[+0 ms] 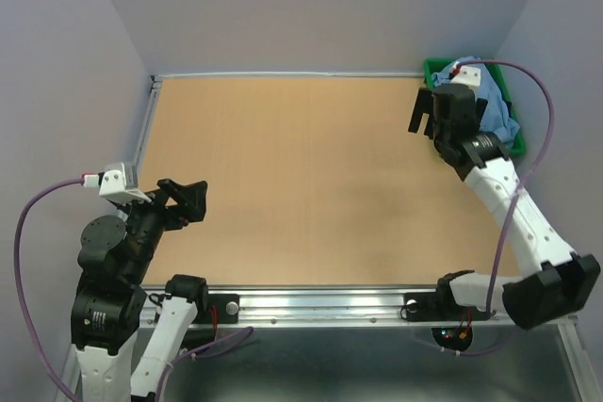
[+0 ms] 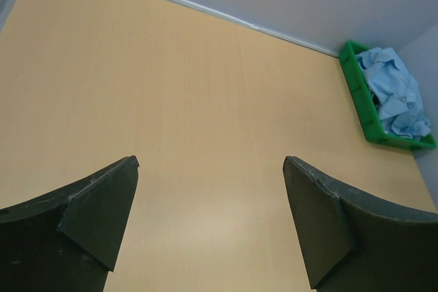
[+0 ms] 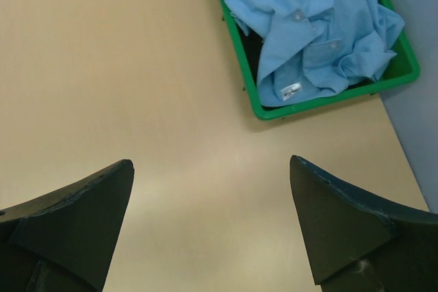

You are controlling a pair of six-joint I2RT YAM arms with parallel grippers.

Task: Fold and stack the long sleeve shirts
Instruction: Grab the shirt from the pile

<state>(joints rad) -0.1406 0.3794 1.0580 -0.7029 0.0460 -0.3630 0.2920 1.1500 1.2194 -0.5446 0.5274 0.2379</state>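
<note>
The shirts [image 3: 315, 32] are lying crumpled in a green bin [image 3: 239, 52] at the table's far right corner. They are bunching so tightly that it is hard to tell how many there are. The bin's far end is running off the top of the right wrist view. From above, the right arm's wrist is covering much of the bin, leaving only some blue cloth showing. The right wrist view is showing buttons and a small white label; the left wrist view is catching the bin only from afar. The right gripper [image 3: 211, 162] is hanging spread wide just beside the bin, holding nothing. The left gripper [image 1: 188, 200] is hovering spread near the table's left edge. The wooden table [image 1: 301, 185] is sitting between pale walls [image 1: 311, 7].
</note>
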